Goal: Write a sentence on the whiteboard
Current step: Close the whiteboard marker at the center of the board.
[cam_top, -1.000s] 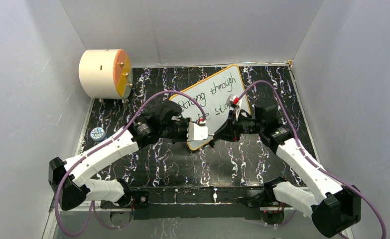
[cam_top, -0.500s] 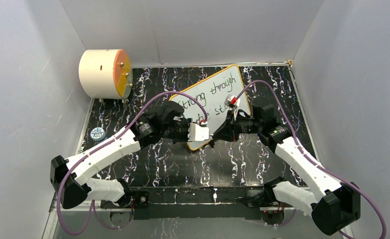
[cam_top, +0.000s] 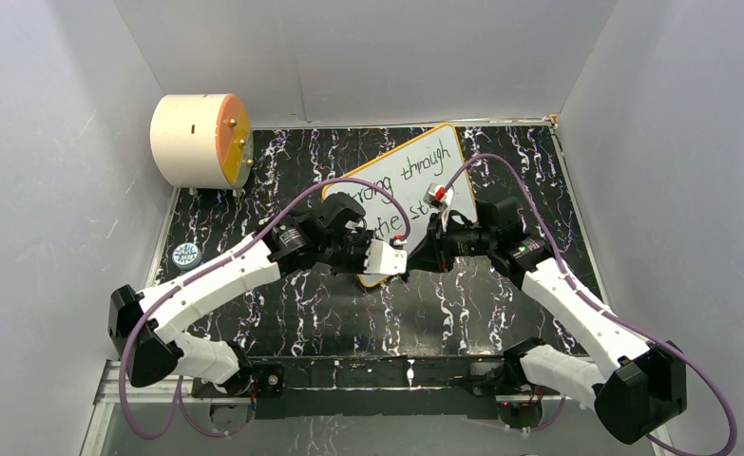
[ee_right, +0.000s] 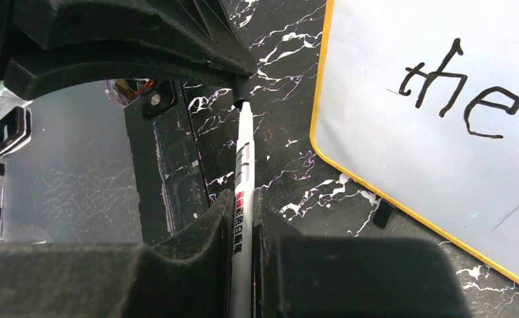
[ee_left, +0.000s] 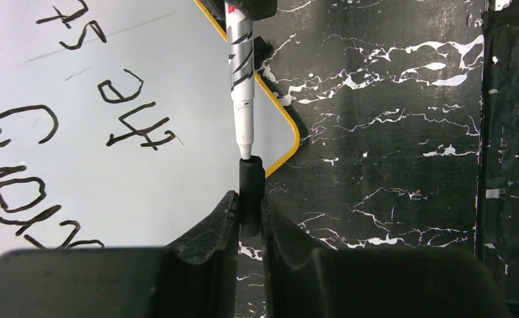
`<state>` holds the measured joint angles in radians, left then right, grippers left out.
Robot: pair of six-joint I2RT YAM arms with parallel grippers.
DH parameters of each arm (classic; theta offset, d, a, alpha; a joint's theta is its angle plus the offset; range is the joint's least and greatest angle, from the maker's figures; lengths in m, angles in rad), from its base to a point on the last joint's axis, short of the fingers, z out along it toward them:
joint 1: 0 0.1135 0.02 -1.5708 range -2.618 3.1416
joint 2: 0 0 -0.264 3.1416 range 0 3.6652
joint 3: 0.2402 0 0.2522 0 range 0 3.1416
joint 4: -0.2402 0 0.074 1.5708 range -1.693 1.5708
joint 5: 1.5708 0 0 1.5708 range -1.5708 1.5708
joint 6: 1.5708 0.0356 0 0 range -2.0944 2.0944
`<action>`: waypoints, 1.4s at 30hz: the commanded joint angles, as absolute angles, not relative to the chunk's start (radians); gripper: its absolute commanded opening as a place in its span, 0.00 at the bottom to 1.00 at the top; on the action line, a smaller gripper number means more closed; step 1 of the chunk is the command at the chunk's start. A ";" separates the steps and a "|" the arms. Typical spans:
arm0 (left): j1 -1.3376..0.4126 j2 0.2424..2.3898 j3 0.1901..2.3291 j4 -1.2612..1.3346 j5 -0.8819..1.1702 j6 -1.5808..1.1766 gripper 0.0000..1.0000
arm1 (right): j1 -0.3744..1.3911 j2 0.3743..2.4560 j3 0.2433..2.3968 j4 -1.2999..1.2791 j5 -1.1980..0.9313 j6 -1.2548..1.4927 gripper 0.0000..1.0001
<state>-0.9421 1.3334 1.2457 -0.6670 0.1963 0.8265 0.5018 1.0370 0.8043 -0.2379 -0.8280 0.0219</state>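
The whiteboard [cam_top: 425,171], white with an orange-yellow frame, lies at the back centre and carries black handwriting. My left gripper [cam_top: 402,258] is shut on a black marker cap [ee_left: 250,189], just off the board's near corner [ee_left: 289,142]. My right gripper [cam_top: 423,251] is shut on a white marker [ee_right: 243,162], facing the left one. The marker [ee_left: 241,73] points at the cap, and its tip touches the cap's mouth [ee_right: 242,101]. The whiteboard [ee_right: 442,159] shows "the" in the right wrist view.
A cream cylinder with an orange face [cam_top: 200,140] stands at the back left. A small blue round object [cam_top: 186,255] lies at the mat's left edge. White walls close in the left, back and right sides of the black marbled mat [cam_top: 501,304].
The left arm has moved right, towards the right gripper. The right gripper has shifted slightly left. The cap and the marker tip have come together.
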 commanded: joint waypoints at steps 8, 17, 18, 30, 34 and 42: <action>-0.980 1.339 1.269 -0.591 0.200 0.807 0.00 | 0.525 1.039 0.825 -0.133 -0.854 0.046 0.00; -0.979 1.356 1.268 -0.571 0.072 0.734 0.00 | 0.526 1.038 0.815 -0.130 -0.853 0.059 0.00; -0.979 1.356 1.269 -0.571 0.070 0.734 0.00 | 0.525 1.036 0.813 -0.131 -0.846 0.060 0.00; -0.994 1.339 1.323 -0.547 0.257 0.821 0.00 | 0.527 1.095 0.802 -0.071 -0.828 0.124 0.00; -1.026 1.359 1.352 -0.540 0.273 0.828 0.00 | 0.535 1.108 0.808 -0.036 -0.836 0.150 0.00; -1.070 1.340 1.311 -0.417 0.273 0.828 0.00 | 0.539 1.125 0.804 0.029 -0.831 0.232 0.00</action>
<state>-0.9981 1.3655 1.2839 -0.6388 0.1154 0.8143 0.5175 1.1046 0.8001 -0.1146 -0.8429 0.1795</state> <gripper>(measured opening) 0.129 0.206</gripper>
